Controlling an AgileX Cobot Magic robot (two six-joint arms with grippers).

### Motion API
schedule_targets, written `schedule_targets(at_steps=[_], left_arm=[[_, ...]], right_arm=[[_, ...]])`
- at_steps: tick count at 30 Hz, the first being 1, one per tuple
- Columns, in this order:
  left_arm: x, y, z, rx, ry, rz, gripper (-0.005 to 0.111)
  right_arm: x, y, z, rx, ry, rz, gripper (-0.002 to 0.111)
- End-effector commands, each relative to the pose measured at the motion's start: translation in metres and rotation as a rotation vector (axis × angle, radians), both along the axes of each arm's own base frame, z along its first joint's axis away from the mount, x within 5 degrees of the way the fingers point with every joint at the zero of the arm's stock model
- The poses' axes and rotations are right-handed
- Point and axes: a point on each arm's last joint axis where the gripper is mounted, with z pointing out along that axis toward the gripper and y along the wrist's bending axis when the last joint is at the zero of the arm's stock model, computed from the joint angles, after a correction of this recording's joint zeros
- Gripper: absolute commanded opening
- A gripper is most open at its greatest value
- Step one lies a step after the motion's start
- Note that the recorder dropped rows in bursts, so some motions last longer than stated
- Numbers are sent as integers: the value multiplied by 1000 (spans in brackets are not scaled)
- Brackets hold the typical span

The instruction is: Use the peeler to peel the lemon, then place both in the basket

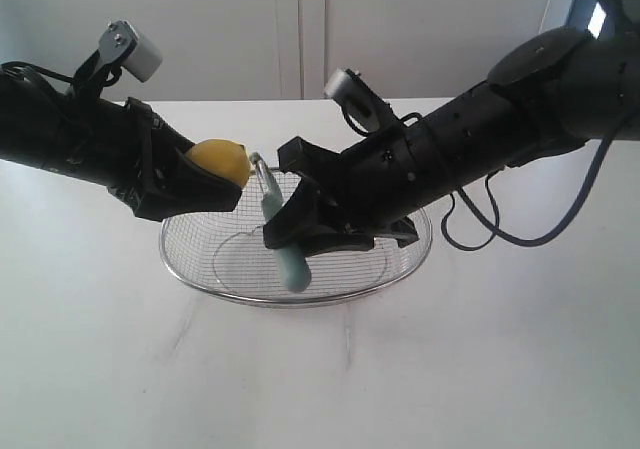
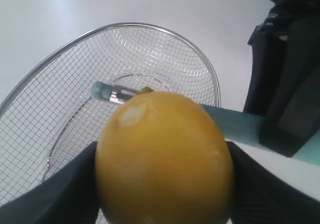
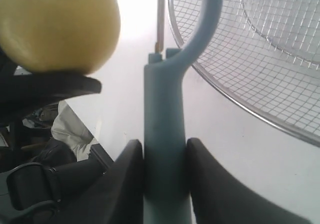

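The yellow lemon (image 1: 221,160) hangs above the basket's left rim, with my left gripper (image 1: 205,181) shut on it. In the left wrist view the lemon (image 2: 164,156) fills the space between both dark fingers and shows a small pale patch near its top. My right gripper (image 1: 290,229) is shut on the teal handle of the peeler (image 1: 283,237), whose looped head and blade reach up beside the lemon. In the right wrist view the peeler (image 3: 165,134) stands between the fingers, next to the lemon (image 3: 57,27). The wire mesh basket (image 1: 195,269) lies below both grippers.
The white table (image 1: 100,369) spreads around the basket (image 2: 165,32), with a pale wall behind it. Black cables (image 1: 520,224) hang from the right arm near the basket's right side. The basket's rim (image 3: 235,97) lies well below the peeler head.
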Motion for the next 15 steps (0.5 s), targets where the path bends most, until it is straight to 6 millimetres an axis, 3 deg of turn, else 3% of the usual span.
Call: schedule_targets(at_steps=[1, 9, 15], left_arm=[[-2, -3, 3, -30, 9, -9, 0], [-2, -3, 3, -30, 9, -9, 0], [-2, -3, 3, -30, 9, -9, 0]], right_arm=[[-3, -11, 25, 43, -68, -17, 0], [-16, -50, 82, 72, -295, -86, 0], [-24, -62, 90, -33, -361, -89, 0]])
